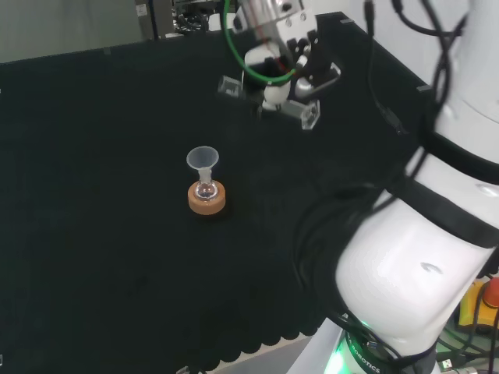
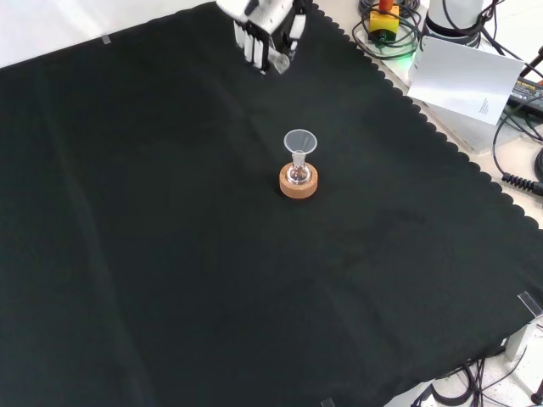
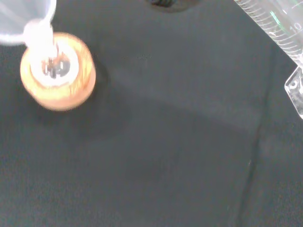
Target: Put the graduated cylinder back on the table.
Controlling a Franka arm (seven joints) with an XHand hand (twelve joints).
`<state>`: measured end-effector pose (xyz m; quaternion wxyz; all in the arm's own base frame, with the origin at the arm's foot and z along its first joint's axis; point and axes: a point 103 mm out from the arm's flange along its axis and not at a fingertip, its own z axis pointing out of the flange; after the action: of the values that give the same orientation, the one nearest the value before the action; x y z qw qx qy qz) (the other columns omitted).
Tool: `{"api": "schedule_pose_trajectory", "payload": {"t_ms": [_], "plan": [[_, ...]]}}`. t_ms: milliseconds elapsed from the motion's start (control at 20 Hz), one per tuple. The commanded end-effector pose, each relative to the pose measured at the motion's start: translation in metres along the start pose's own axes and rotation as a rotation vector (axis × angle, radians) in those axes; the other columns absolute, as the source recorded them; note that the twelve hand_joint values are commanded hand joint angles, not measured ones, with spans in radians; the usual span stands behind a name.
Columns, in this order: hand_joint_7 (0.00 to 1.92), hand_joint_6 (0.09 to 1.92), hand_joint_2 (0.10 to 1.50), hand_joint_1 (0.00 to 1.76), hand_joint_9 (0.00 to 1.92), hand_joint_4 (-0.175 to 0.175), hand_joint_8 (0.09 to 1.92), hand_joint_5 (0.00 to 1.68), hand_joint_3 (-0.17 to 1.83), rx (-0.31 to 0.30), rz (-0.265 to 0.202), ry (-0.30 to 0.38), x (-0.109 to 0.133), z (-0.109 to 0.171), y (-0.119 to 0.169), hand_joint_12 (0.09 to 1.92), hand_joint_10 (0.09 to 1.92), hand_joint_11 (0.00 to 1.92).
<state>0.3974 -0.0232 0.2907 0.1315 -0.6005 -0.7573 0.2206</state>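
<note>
The hand (image 1: 282,72) hangs above the far side of the black cloth with its fingers curled round a clear graduated cylinder (image 1: 306,114). The cylinder lies tilted, almost level, and its clear ends stick out on both sides of the hand. In the wrist view the cylinder (image 3: 278,29) shows its printed scale and its flat foot (image 3: 295,91). In the front view the hand (image 2: 268,36) is at the top edge, well above the cloth.
A small round flask with a clear funnel (image 1: 203,159) in its neck stands on a cork ring (image 1: 207,198) near the cloth's middle, also in the front view (image 2: 299,181) and the wrist view (image 3: 57,71). The arm's white links (image 1: 413,257) stand at the head view's right.
</note>
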Motion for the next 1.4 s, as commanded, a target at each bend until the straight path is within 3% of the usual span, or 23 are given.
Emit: {"api": "schedule_pose_trajectory", "payload": {"t_ms": [50,750,1400], "plan": [[0.97,0.63,1.11,1.36,1.33,0.079,1.06,1.04,0.00,-0.056,-0.219,0.397,0.002,0.070,0.044,0.89,0.13,1.03],[0.96,0.64,1.12,1.36,1.33,0.079,1.07,1.03,0.00,-0.151,-0.255,0.538,-0.010,0.073,0.076,0.90,0.13,1.03],[0.96,0.64,1.12,1.36,1.33,0.078,1.07,1.03,0.00,-0.331,-0.294,0.659,-0.012,0.067,0.118,0.90,0.13,1.03]]}}
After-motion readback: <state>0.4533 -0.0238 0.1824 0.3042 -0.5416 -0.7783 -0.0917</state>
